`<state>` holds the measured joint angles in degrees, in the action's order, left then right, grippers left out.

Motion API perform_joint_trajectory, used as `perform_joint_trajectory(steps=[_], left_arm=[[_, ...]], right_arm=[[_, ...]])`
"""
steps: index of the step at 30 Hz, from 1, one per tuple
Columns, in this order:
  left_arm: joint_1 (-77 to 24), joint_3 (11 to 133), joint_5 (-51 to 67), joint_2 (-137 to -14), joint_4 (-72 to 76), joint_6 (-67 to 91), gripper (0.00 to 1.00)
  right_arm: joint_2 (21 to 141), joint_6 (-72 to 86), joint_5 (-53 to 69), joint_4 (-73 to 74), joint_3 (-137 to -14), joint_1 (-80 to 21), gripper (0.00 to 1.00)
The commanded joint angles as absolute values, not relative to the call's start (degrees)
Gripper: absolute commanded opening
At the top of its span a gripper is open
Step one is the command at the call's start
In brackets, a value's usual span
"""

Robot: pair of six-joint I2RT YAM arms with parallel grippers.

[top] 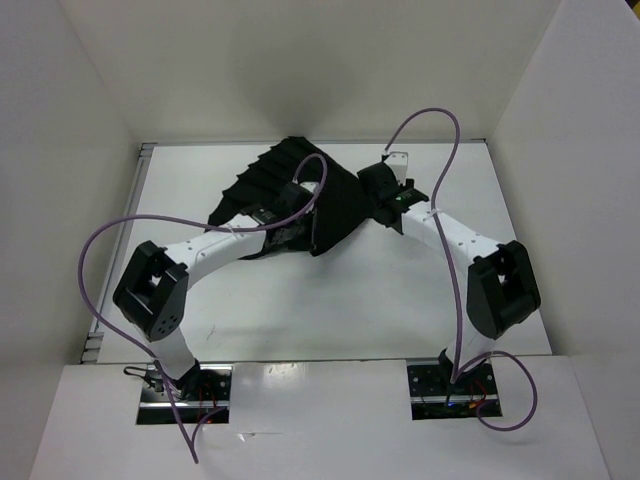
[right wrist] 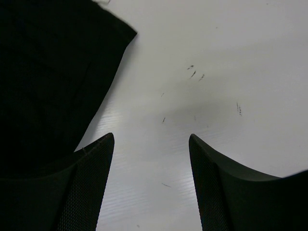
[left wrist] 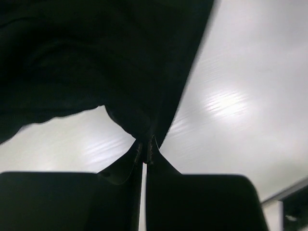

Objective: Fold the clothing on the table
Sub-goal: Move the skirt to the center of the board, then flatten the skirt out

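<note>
The black clothing (top: pixel 300 185) lies bunched at the back middle of the white table (top: pixel 330 300), its ridged part toward the far left. My left gripper (left wrist: pixel 146 144) is shut on a fold of the clothing (left wrist: pixel 96 57), which hangs lifted above the table surface in the left wrist view. In the top view the left gripper (top: pixel 290 222) sits at the garment's near edge. My right gripper (right wrist: pixel 151 139) stands open over bare table, just right of the clothing's edge (right wrist: pixel 48 72), with nothing between its fingers. From above, the right gripper (top: pixel 385 205) is at the garment's right side.
White walls border the table on the left, back and right. Purple cables (top: pixel 445 180) loop over both arms. A metal strip (top: pixel 145 155) runs along the table's left edge. A small white camera mount sits on the right gripper.
</note>
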<state>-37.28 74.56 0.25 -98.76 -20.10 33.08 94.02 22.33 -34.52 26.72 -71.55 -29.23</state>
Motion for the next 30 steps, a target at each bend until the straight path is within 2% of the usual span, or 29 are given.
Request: perform_joint_trajectory(steps=[1, 11, 14, 19, 30], left_arm=[[-36.3, 71.03, -10.35, -95.89, -29.25, 34.09, 0.0], [-36.3, 62.23, -23.02, -99.31, -42.71, 48.33, 0.0], [-36.3, 61.7, -23.55, -101.77, -43.33, 49.75, 0.0], [-36.3, 61.17, -23.55, -103.1, -42.19, 48.43, 0.0], [-35.77, 62.23, -23.55, -104.15, -41.13, 46.85, 0.0]], right_arm=[[91.49, 24.96, -36.66, 27.33, -71.46, -27.77, 0.69], [100.01, 24.96, -24.9, 26.81, -76.99, -25.31, 0.69], [102.91, 24.96, -20.41, 25.58, -78.22, -24.26, 0.69], [105.91, 26.19, -9.33, 23.47, -78.75, -21.88, 0.59], [111.7, 27.25, 3.24, 17.76, -75.67, -18.11, 0.56]])
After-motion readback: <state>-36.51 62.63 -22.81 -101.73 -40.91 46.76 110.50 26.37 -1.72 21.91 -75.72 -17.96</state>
